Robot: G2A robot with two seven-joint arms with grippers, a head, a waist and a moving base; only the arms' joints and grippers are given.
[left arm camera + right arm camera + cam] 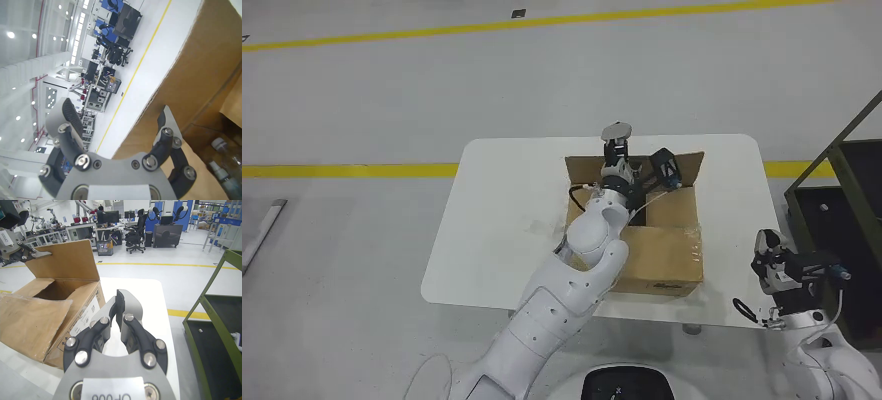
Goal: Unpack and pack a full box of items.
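Box (667, 260) on white table (492, 230), top open. Left gripper (618, 140) sits at the far flap (692, 165); right gripper (767, 245) is off to the side, apart from the box.

Left wrist view: jaws spread, one finger each side of the flap edge, not clamped. Bottles (219, 170) lie down inside.

Right wrist view: right gripper's pads pressed together, nothing held, over the table beside the box.

Flap likely thin and bendy, so pinch mid-edge. Full box probably heavy, don't lift by flaps. Bottles look smooth and slippery; grab by the body.
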